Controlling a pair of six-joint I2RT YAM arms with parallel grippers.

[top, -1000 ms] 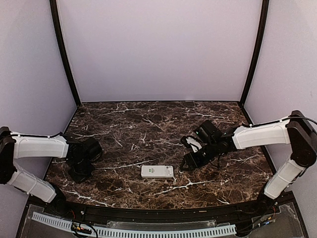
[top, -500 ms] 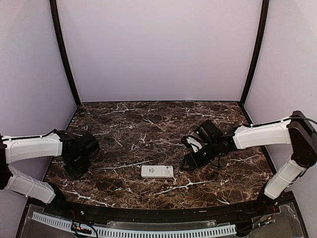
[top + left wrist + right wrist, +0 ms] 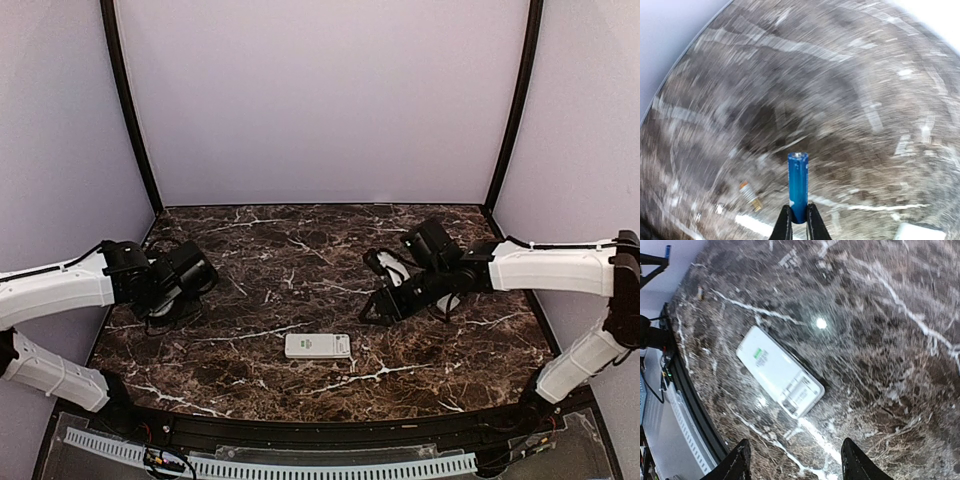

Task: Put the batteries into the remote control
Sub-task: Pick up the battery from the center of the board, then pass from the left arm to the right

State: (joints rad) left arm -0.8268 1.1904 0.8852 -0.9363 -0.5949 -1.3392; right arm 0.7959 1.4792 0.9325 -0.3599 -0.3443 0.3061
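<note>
Remote control point(image 3: 318, 345): lying flat on marble table point(image 3: 300, 250) at 6 o'clock, near front edge. Right wrist and top views showing green mark point(image 3: 758, 354) on its white face.
Battery point(image 3: 798, 187): blue cell, showing in wrist views, not making out in top view. Left gripper point(image 3: 798, 220) pinching its lower end, cell pointing 12 o'clock. Left arm reaching in from 9 o'clock, off table.
Right gripper point(image 3: 796, 462): jaws standing spread, gripping nothing, hovering at remote's 2 o'clock. Right arm stretching in from 3 o'clock.
</note>
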